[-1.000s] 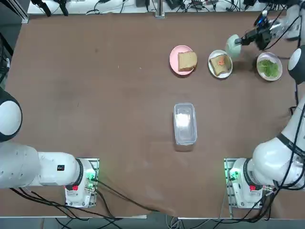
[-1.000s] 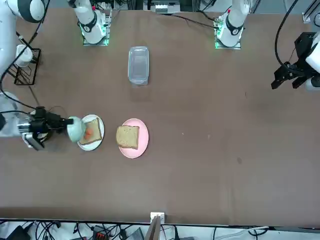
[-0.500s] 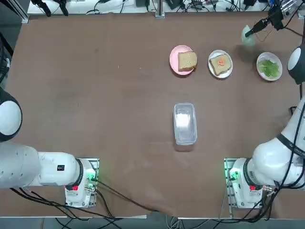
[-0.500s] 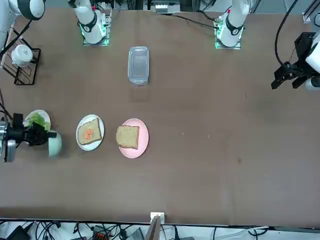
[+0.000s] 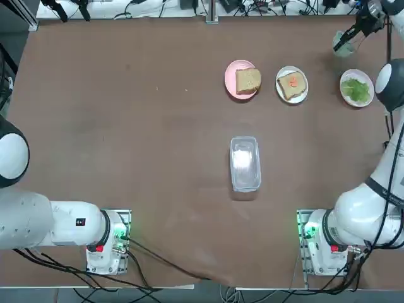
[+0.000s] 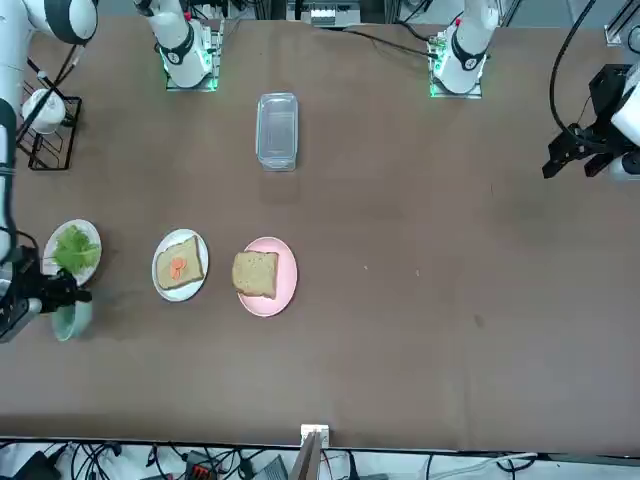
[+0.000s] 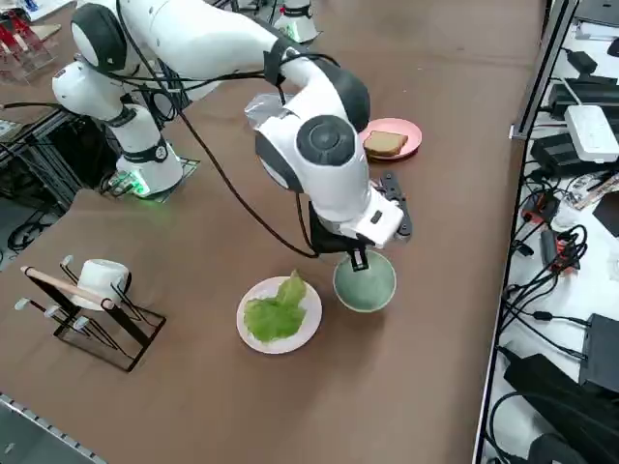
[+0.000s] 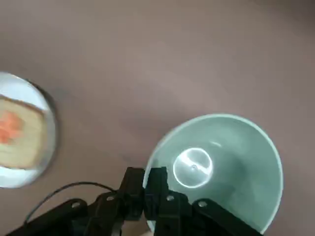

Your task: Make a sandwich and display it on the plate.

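Note:
One tan toast slice (image 5: 248,79) lies on the pink plate (image 5: 228,74). A second slice (image 5: 291,84), with orange bits on top, lies on a white plate (image 5: 279,93). Green lettuce (image 5: 356,90) sits on the other white plate (image 6: 52,236). No stacked sandwich shows. My right gripper (image 5: 346,39) is at the table's far right, beyond the lettuce plate, shut on the rim of a small pale-green cup (image 7: 365,282). In the wrist view the fingers (image 8: 156,183) pinch the cup's (image 8: 216,167) wall, and it is empty. The arm hides the toast on the white plate in the right side view.
A clear plastic container (image 5: 245,163) lies mid-table. A black wire rack holding a white mug (image 7: 97,278) stands at the robot's right edge. The table's far edge, with cables and devices (image 7: 590,126) beyond it, runs close to the cup.
My right gripper has carried the pale-green cup from beside the white toast plate out to the far right, past the lettuce plate. Plates and food have stayed put.

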### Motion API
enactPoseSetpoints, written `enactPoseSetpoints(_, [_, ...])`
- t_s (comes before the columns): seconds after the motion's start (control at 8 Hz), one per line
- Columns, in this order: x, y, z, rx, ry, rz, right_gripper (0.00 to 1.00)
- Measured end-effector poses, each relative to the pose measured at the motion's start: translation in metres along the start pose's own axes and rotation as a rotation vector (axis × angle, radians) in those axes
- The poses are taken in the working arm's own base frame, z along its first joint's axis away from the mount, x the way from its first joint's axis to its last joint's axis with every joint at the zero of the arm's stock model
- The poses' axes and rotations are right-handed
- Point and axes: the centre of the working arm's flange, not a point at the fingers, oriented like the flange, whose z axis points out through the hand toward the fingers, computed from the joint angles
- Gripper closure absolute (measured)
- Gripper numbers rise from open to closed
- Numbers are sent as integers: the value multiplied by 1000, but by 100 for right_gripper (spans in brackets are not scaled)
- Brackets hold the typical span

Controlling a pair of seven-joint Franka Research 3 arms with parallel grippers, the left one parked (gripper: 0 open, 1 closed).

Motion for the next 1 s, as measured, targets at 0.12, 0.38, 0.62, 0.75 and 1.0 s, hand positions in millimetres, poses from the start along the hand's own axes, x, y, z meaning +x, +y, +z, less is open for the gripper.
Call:
enactPoseSetpoints(0.12, [2, 6, -1, -89, -35, -22, 97])
enactPoseSetpoints(0.38, [0, 16, 5, -189, -83, -26, 97])
enactPoseSetpoints(0.62, [5, 21, 15, -264, -56, 11, 97])
enactPoseSetpoints(0.75, [8, 23, 22, -290, -38, 49, 97])
enactPoseSetpoints(1.0, [5, 25, 42, -285, -34, 145, 97])
